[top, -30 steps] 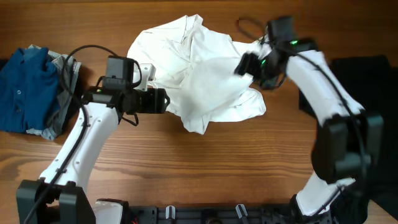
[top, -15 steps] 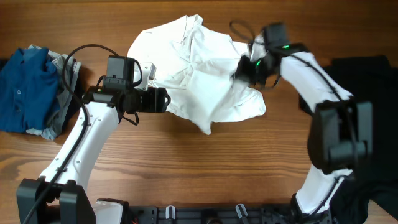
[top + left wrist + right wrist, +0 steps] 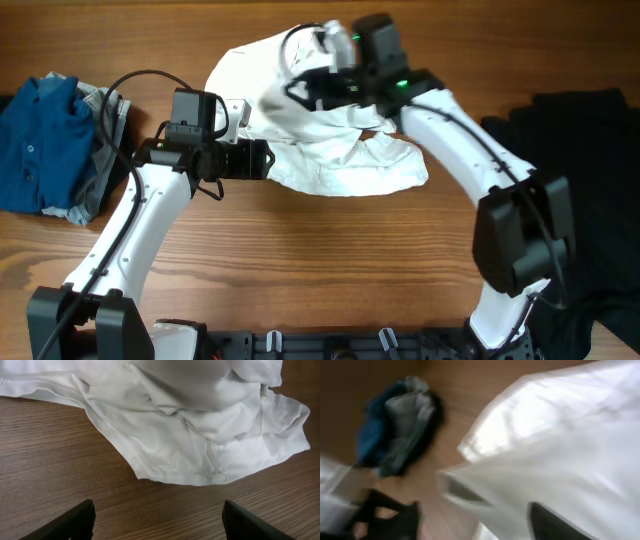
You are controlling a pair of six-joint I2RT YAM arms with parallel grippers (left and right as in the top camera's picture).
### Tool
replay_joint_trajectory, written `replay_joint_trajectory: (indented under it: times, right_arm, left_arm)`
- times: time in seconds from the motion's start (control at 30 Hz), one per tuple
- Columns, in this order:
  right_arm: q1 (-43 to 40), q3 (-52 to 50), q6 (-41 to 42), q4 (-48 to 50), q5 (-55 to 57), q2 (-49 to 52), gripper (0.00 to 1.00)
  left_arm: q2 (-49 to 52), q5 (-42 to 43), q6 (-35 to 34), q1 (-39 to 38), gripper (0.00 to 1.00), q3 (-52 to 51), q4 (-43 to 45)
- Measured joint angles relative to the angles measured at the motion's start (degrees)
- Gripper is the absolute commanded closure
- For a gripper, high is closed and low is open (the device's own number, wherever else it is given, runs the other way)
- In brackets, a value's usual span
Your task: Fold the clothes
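The clothes, a white T-shirt (image 3: pixel 340 150), lie crumpled at the back middle of the wooden table. My left gripper (image 3: pixel 270 160) points right, just short of the shirt's left lower edge. In the left wrist view it is open (image 3: pixel 160 525) over bare wood, with the shirt's hem (image 3: pixel 190 460) ahead of it. My right arm reaches left across the top of the shirt. Its gripper (image 3: pixel 300 90) hovers over the upper left folds. The right wrist view is blurred: the right gripper's (image 3: pixel 475 522) fingers stand wide apart with white cloth (image 3: pixel 560 450) spread between and beyond them.
A pile of blue and grey clothes (image 3: pixel 50 140) sits at the table's left edge and also shows in the right wrist view (image 3: pixel 395 440). A black garment (image 3: pixel 580 130) lies at the right. Bare wood stretches along the front of the table (image 3: pixel 330 270).
My right gripper has swung from the shirt's right side leftward across its top. The flap that hung low at the shirt's front has been drawn up and left. The left arm has stayed put.
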Motion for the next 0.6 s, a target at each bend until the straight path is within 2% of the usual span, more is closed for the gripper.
replay_joint_trajectory:
  times: [0.1,0.2,0.3,0.33,0.4,0.47,0.5,0.6]
  right_arm:
    - [-8.0,-0.2,4.7,-14.1,7.9,0.0,0.21]
    - [-12.9,-2.9,11.6,-19.0,12.6,0.5,0.2]
    - [-12.3,-5.8,15.9,-17.5,10.1,6.1,0.21]
    - [-12.1,-6.2,17.2,-17.0,9.0,7.6,0.25]
    - [-12.2,-6.2,20.2,-13.5,7.8,8.3,0.76]
    - [-12.2,-6.7,22.1,-4.7,7.0,10.2,0.92]
    - [-12.1,-6.8,22.0,-0.9,6.4,10.5,0.96]
    - [-12.1,-5.2,21.4,8.0,1.7,10.3,0.96]
  left_arm:
    - [0.0,0.0,0.0,0.0,0.17,0.0,0.0]
    - [0.0,0.0,0.0,0.0,0.17,0.0,0.0]
    - [0.1,0.0,0.0,0.0,0.17,0.0,0.0]
    - [0.1,0.0,0.0,0.0,0.17,0.0,0.0]
    - [0.1,0.0,0.0,0.0,0.17,0.0,0.0]
    - [0.2,0.0,0.0,0.0,0.17,0.0,0.0]
    - [0.2,0.0,0.0,0.0,0.17,0.0,0.0]
    - [0.2,0.0,0.0,0.0,0.17,0.0,0.0]
